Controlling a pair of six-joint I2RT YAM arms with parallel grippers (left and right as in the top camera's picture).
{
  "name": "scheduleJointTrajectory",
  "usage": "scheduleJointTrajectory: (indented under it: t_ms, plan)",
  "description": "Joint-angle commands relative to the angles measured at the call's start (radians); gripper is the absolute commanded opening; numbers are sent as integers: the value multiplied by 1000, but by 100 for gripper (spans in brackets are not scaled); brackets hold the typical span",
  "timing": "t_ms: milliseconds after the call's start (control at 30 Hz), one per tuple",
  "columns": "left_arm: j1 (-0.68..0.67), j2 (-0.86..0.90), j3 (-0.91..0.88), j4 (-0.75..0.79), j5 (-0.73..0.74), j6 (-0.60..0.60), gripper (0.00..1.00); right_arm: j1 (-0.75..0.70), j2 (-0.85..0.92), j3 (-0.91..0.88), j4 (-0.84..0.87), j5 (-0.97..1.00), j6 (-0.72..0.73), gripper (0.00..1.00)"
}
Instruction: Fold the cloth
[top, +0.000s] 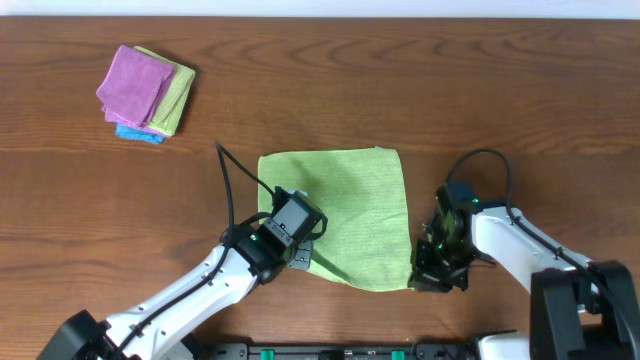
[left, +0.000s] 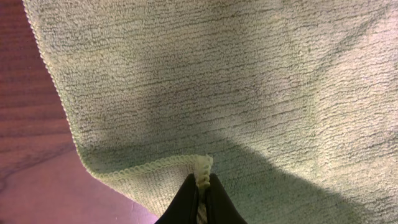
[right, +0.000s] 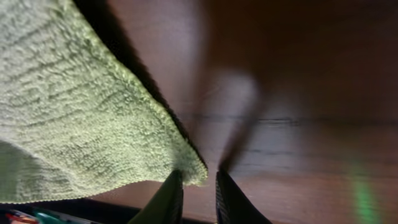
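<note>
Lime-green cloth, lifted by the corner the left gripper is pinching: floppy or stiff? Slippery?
Probably floppy: the cloth bends over on itself where the left gripper pinches its corner. Likely light for its size, since it looks thin, a single hemmed layer. Its textured pile should hold in the grip, though it may slide easily on the smooth wooden table.

Left arm (top: 190, 290): white tubular links, black joint housings, boxy black wrist module (top: 296, 215), green indicator light (top: 256, 238) — black cable (top: 232, 185) looping off it. Right arm (top: 515, 245): same build, black cable arch (top: 490, 153), green lights (top: 440, 235). Left end effector (left: 201, 186), right end effector (right: 198, 180) — dark tapered fingers (right: 166, 199).
</note>
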Motion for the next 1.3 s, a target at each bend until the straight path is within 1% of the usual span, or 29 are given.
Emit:
scheduleJointTrajectory:
  t_ms: [0,33,167,267,367,467,500,567,600,633,900,1100,1267]
  plan:
    - [2,-10,14,-3,-26,-19,6,10,7,-14,52,20,16,22]
    - [2,-10,14,-3,-26,-19,6,14,7,-15,60,21,16,24]
    - [2,-10,14,-3,-26,-18,6,56,7,-15,88,26,28,27]
    - [2,-10,14,-3,-26,-18,6,107,7,-15,117,48,67,24]
    - [2,-10,14,-3,-26,-18,6,152,7,-15,119,96,111,24]
    - [2,-10,14,-3,-26,-18,6,172,7,-15,122,103,137,11]
    - [2,-10,14,-3,-26,-18,6,172,7,-15,121,103,140,8]
    - [2,-10,14,-3,-27,-18,6,172,7,-15,121,99,140,7]
    - [2,-10,14,-3,-28,-18,6,172,7,-15,121,99,140,2]
    - [2,-10,14,-3,-28,-18,6,172,7,-15,121,99,141,1]
    - [2,-10,14,-3,-29,-18,6,171,5,3,106,66,148,2]
    - [2,-30,14,-3,-48,-35,6,171,-44,89,40,72,147,2]
    - [2,-120,14,-7,-71,-45,6,171,-135,190,-27,105,147,1]
